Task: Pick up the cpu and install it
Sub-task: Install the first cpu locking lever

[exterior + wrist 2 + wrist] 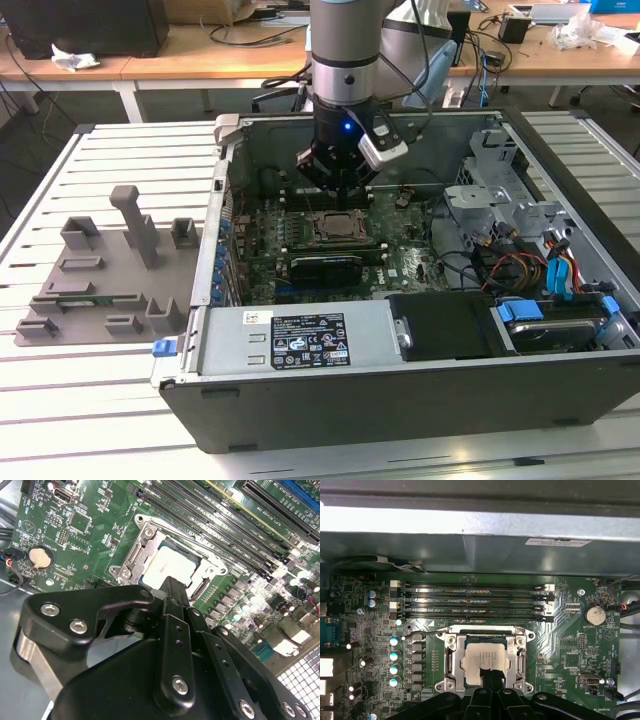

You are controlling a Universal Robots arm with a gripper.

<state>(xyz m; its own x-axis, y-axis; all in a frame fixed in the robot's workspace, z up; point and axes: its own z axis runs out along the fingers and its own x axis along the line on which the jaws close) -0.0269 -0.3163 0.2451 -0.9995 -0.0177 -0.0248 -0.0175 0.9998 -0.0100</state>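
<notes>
Over the silver metal-framed socket (451, 662), hold black gripper (489, 674) plumb above flat silver square cpu (482, 655), avoiding sideways drag; it is clenched on nothing.

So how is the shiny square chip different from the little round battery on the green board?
The cpu is square; the battery is round. The cpu looks clearly bigger than the battery. The cpu lies inside the metal socket frame, while the battery sits in its own holder, apart from that frame. Both are flat, pale and shiny, and both lie on the green board.
</notes>
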